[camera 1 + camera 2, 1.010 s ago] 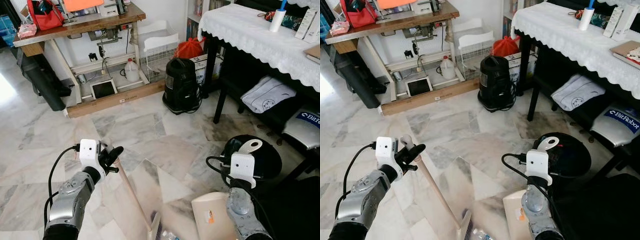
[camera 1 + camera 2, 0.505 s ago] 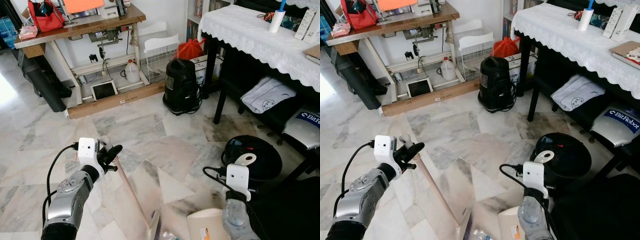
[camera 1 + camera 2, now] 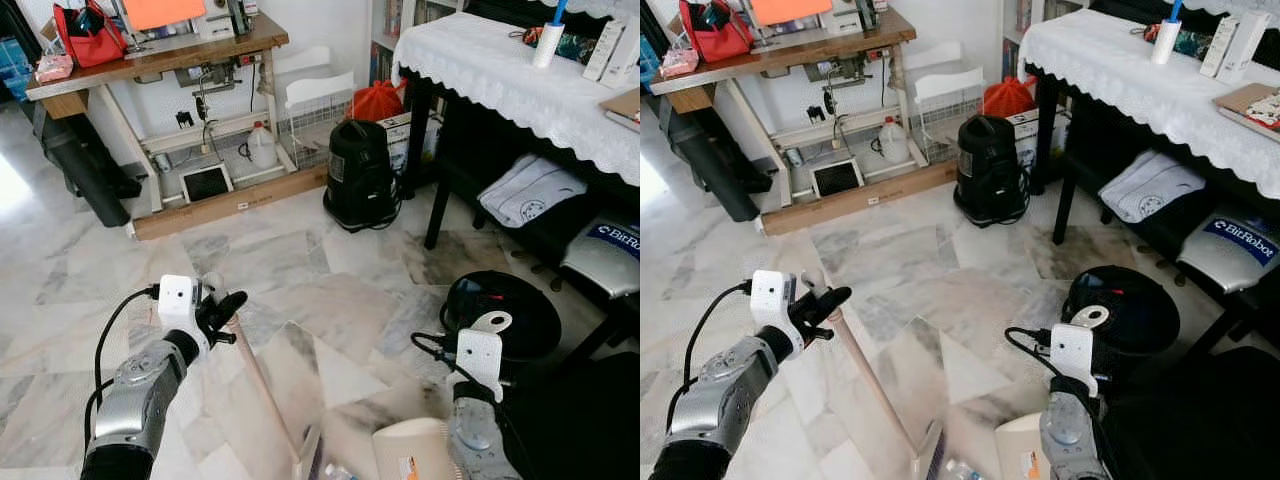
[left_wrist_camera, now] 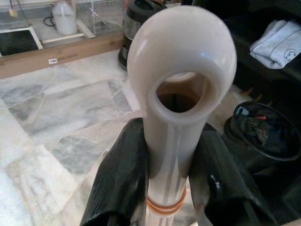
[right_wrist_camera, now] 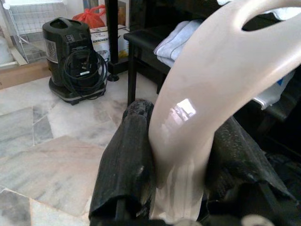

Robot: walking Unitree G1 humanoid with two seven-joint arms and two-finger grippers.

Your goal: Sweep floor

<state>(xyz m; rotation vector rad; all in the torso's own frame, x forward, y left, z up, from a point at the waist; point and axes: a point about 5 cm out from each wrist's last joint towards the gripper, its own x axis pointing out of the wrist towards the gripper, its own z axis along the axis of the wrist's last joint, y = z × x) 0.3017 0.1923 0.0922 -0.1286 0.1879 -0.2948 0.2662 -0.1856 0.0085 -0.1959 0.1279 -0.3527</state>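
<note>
Under table, "BitRobot" cushion (image 3: 1240,245)

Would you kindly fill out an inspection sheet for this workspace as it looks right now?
Surface: marble floor, grey-veined tiles.
Job's things: broom slanting down to its head by the dustpan.
Clutter: black bin beside the right arm; black vacuum cleaner; white jug under the wooden workbench.
Grippers: left tool shut on the broom's top end; right tool shut on the dustpan's handle.
Cables: black cord coiled on the vacuum cleaner; black cable looping from each wrist.
Surroundings: table with white lace cloth; folded towel beneath it.
</note>
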